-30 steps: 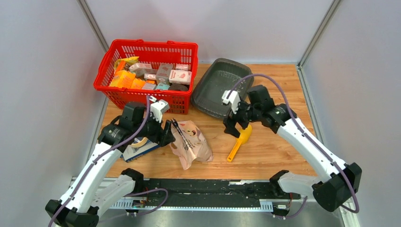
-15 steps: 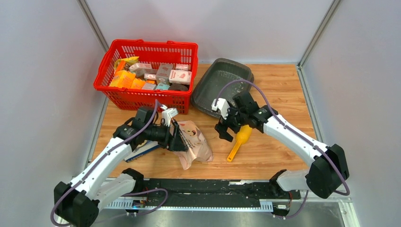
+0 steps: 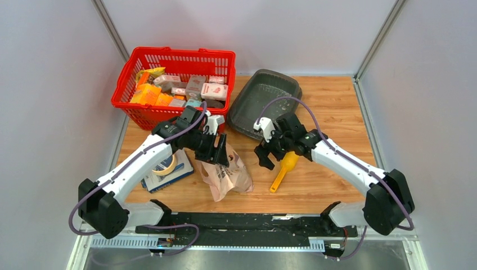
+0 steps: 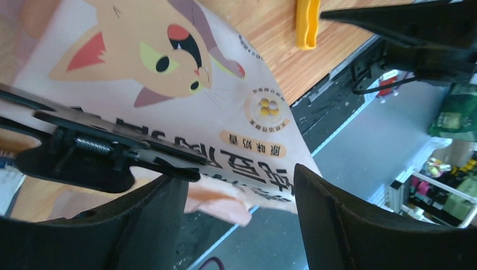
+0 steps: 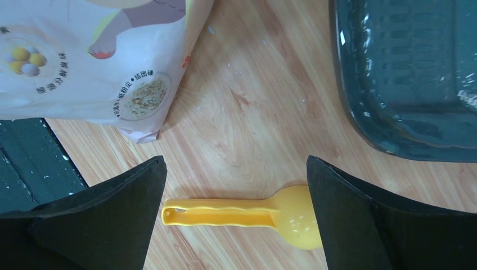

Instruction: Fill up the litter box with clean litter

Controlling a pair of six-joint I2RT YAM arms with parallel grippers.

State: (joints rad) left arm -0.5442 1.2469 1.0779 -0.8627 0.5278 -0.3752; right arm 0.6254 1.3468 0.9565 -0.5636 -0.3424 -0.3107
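Observation:
The dark grey litter box (image 3: 264, 104) lies tilted at the back, its near edge also in the right wrist view (image 5: 410, 73); no litter shows, it is hidden. A pink-beige cat-printed bag (image 3: 226, 174) lies at the front with a black clip (image 4: 95, 152) across it. My left gripper (image 3: 217, 151) hangs open over the bag's top, whose edge lies between the fingers (image 4: 239, 177). My right gripper (image 3: 269, 154) is open above a yellow scoop (image 5: 242, 216), its fingertips (image 5: 149, 185) straddling the scoop (image 3: 284, 167) without touching.
A red basket (image 3: 125, 104) full of small packs stands at the back left, touching the litter box's side. A tape roll (image 3: 165, 166) rests on a blue box (image 3: 174, 175) left of the bag (image 5: 84, 62). The black front rail (image 3: 247, 222) borders the table.
My left arm has swung right and forward, from beside the bag to over its top, uncovering the tape roll. My right gripper has shifted left and lower over the scoop.

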